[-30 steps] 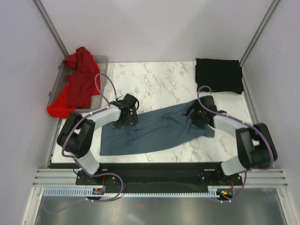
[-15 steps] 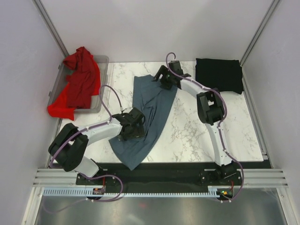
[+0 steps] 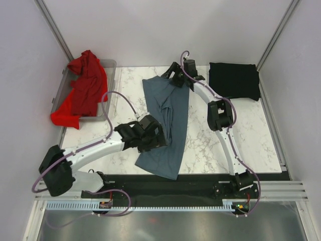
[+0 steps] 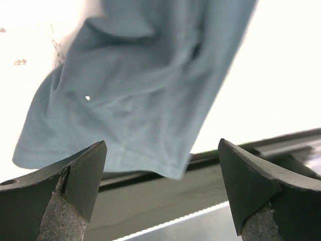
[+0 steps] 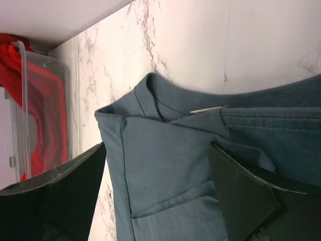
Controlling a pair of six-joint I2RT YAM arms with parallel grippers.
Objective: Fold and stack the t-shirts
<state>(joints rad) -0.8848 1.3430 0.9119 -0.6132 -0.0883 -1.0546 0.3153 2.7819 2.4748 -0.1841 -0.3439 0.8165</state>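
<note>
The slate blue-grey t-shirt [image 3: 168, 110] lies lengthwise on the marble table, collar at the far end, hem reaching the near edge. My right gripper [image 3: 173, 79] hangs over its collar end. In the right wrist view the gripper [image 5: 158, 196] is open, and the folded shoulder of the shirt [image 5: 165, 165] lies flat beneath it. My left gripper [image 3: 153, 138] sits at the shirt's left edge. It stands open and empty [image 4: 163, 201], with the shirt's hem [image 4: 140, 100] beyond it. The black t-shirt [image 3: 234, 80] lies folded at the far right. The red t-shirt [image 3: 83, 90] is heaped in the bin.
A clear plastic bin [image 3: 111, 64] stands at the far left with the red cloth spilling over its side; its wall [image 5: 22, 100] shows in the right wrist view. A dark rail [image 3: 200, 181] runs along the table's near edge. Grey walls close in both sides.
The blue-grey shirt has swung from lying across the table to lying front to back. My right arm stretched to the far middle. My left gripper moved rightward along the shirt.
</note>
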